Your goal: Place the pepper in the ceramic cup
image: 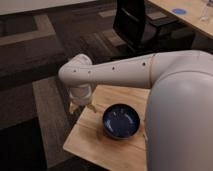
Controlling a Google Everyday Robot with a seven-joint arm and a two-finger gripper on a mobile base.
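Note:
My white arm reaches across the view from the right. Its gripper (80,105) hangs down over the far left corner of the wooden table (95,142), just left of the dark blue bowl (121,120). The jaws stand open, and I cannot make out anything between them. The wrist and gripper cover that corner of the table. The pepper is hidden. The ceramic cup is out of sight too.
The small wooden table stands on patterned carpet, its left edge and near corner bare. A black office chair (135,22) stands behind it, and a long wooden desk (192,15) runs along the upper right. My arm's bulky upper part fills the right side.

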